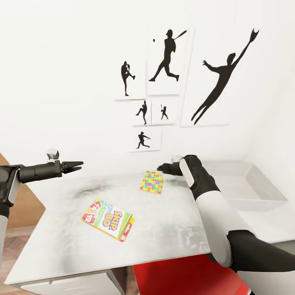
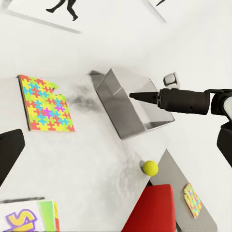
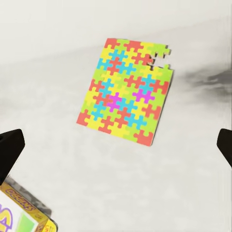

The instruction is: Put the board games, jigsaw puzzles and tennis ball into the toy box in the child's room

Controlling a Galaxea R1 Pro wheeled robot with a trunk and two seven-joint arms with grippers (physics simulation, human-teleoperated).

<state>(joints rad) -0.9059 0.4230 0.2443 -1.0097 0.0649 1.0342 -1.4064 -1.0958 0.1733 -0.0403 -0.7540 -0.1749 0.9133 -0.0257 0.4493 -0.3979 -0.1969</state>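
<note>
Grippers hover over the table (image 1: 172, 229): at frame left the left gripper (image 1: 78, 165), fingers apart; lower centre lies the SKIP BO box (image 1: 108, 219); centre, a jigsaw puzzle (image 1: 151, 182); beside it the right gripper (image 1: 160, 167), fingers apart; toy box (image 1: 262, 192) far right.

The only readable wording is sitting on the white game box (image 1: 108, 219) lying flat at the near left of the bench (image 1: 172, 229): its lid is showing "SKIP BO" in big yellow and blue letters, with a small "12" on a red card printed beside them. The smaller print along its edge is staying too blurred to read.
</note>
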